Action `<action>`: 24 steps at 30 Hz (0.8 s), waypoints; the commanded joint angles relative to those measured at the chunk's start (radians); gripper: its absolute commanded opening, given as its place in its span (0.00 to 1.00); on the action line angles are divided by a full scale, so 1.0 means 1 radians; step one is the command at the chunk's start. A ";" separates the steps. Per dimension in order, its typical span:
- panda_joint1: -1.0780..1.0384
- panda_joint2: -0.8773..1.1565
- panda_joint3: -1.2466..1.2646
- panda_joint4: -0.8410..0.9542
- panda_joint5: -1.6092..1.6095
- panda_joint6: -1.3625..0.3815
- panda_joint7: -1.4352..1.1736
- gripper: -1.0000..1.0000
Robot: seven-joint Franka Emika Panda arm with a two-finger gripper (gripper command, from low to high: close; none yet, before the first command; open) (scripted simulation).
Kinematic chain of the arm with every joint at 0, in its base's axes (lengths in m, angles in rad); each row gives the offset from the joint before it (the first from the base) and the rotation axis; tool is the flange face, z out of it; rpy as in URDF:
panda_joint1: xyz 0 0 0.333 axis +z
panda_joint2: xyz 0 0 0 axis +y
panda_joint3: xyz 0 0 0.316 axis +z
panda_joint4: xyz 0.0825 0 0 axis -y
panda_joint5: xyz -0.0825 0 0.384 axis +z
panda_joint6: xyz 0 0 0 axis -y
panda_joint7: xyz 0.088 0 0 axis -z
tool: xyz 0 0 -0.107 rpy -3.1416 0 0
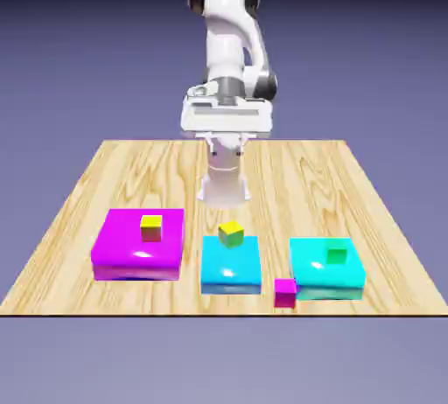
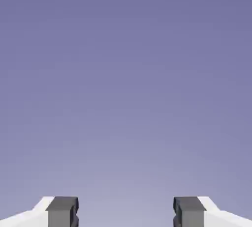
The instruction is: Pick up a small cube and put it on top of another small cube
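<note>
Holding nothing, the tool (image 2: pixel 126 212) is hanging wide open above the surface (image 1: pixel 192 297). The little pink cube (image 1: pixel 285 293) is sitting near the front edge, just beside the light green-blue block (image 1: pixel 326 276).

Near the table (image 1: pixel 289 184)'s near edge sit a flat magenta block (image 1: pixel 131 249), a blue block (image 1: pixel 229 271) and a cyan block (image 1: pixel 315 280) (all glossy).

We can read no text, label, brand, number or sign in either the exterior view or the hand view.
</note>
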 commanded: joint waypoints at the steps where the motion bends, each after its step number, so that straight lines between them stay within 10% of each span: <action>1: 0.016 0.020 -0.013 0.010 0.023 -0.013 -0.044 0.50; 24: 0.393 0.476 -0.318 0.244 0.561 -0.313 -1.044 0.50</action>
